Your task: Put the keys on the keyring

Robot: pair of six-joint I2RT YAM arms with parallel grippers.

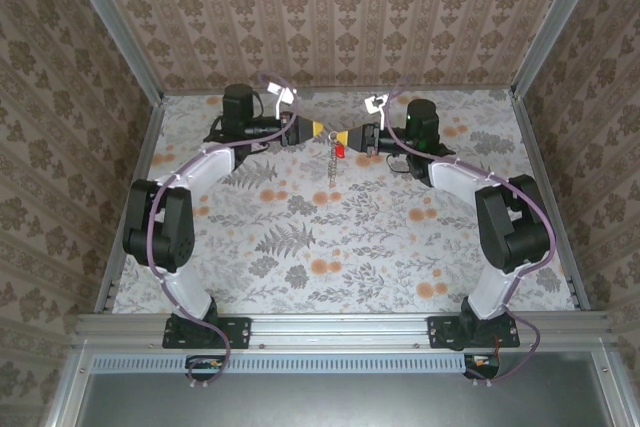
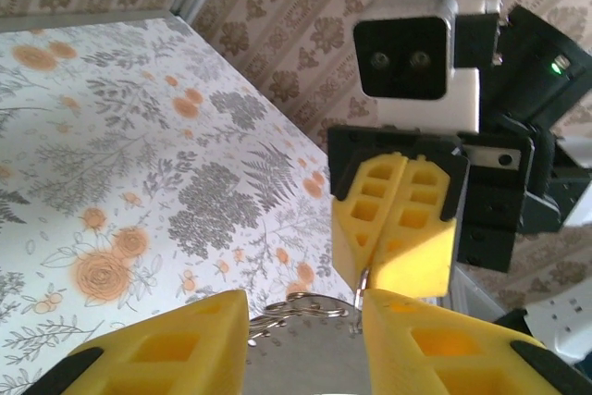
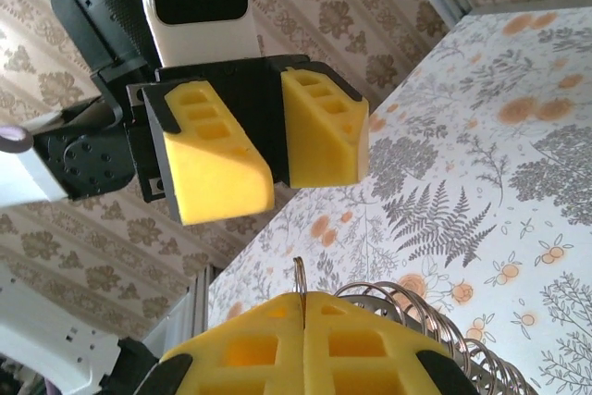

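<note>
My right gripper [image 3: 302, 301] is shut on a thin metal ring of the keyring [image 3: 299, 273], which sticks up edge-on between its yellow pads. A string of linked rings [image 3: 421, 307] trails off beside it. Facing it tip to tip, my left gripper [image 2: 303, 314] is open, its yellow fingers [image 2: 176, 344] standing apart on either side of the rings [image 2: 310, 302]. In the top view both grippers meet at the back of the table, and the keyring's chain [image 1: 328, 165] hangs below them with the small red key [image 1: 338, 150] on it.
The floral table surface [image 1: 330, 247] lies under both arms. Patterned walls with metal frame rails [image 1: 130, 57] close in the back and sides. A rail [image 1: 340, 327] holding both arm bases runs along the near edge.
</note>
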